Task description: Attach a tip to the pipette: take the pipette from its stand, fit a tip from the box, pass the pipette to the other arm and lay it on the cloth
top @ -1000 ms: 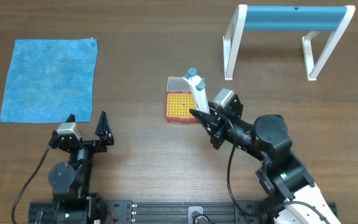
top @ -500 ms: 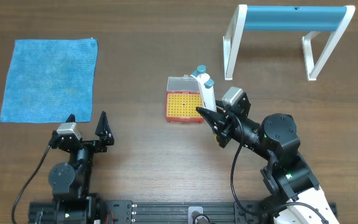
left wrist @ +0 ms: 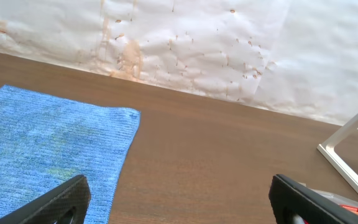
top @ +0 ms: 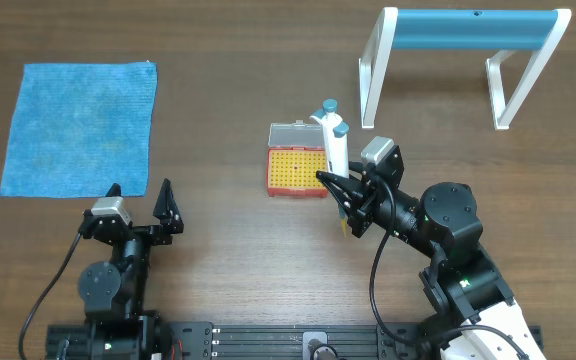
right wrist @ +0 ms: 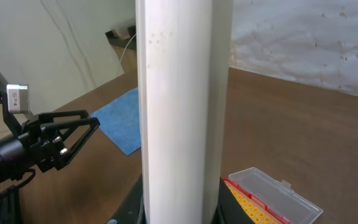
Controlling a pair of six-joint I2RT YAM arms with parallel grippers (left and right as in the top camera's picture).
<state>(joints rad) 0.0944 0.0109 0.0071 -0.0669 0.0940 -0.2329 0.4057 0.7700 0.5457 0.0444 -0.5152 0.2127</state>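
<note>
My right gripper point(top: 342, 192) is shut on the white pipette point(top: 334, 143), which stands nearly upright with its blue cap at the far end, just right of the tip box point(top: 294, 171). The red box holds yellow tips, and its clear lid point(top: 287, 133) is folded back. Seen from the right wrist, the pipette body point(right wrist: 182, 106) rises straight up between my fingers, with the tip box point(right wrist: 263, 198) beside it. The pipette's lower end, with a yellow tip on it, shows below the gripper. My left gripper point(top: 140, 188) rests open near its base, below the blue cloth point(top: 78, 128), with nothing between its fingers point(left wrist: 50, 206).
A white stand with a blue bar point(top: 468, 30) occupies the back right; one of its legs point(left wrist: 351, 152) appears in the left wrist view. Bare wooden table lies between the cloth point(left wrist: 39, 149) and the tip box.
My right gripper has carried the pipette a little to the right, off the tip box, and tipped it more upright. The left arm has not moved.
</note>
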